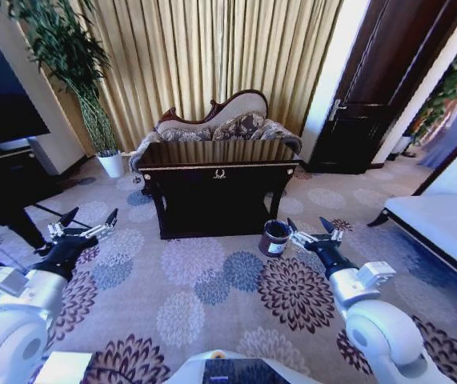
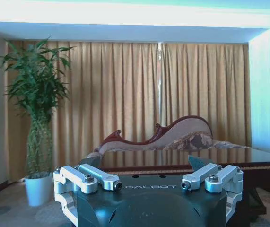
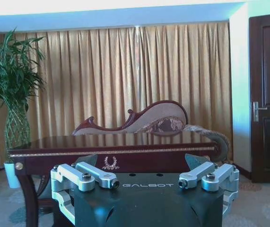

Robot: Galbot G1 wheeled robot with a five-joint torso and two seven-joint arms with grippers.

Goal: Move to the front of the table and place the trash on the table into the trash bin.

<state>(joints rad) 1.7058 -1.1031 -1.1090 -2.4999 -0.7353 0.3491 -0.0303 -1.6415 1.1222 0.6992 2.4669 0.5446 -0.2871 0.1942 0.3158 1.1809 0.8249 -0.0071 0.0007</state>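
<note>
The table (image 1: 216, 172), dark and glossy with gold trim and a gold emblem, stands a short way ahead on the carpet; its edge crosses the left wrist view (image 2: 262, 163) and its front faces the right wrist view (image 3: 116, 144). The trash is out of view; the tabletop reflects the curtains. The trash bin (image 1: 275, 238), a small dark bucket with a white label, stands on the floor by the table's front right corner. My left gripper (image 1: 92, 214) (image 2: 143, 163) is held open and empty at the left. My right gripper (image 1: 308, 224) (image 3: 140, 161) is open and empty, just right of the bin.
A carved sofa (image 1: 220, 120) sits behind the table before gold curtains. A tall plant in a white pot (image 1: 112, 164) stands back left, a dark cabinet (image 1: 4, 176) at the left, a dark door (image 1: 372, 96) back right, a white bench (image 1: 444, 224) at the right. Flowered carpet (image 1: 212, 296) lies between me and the table.
</note>
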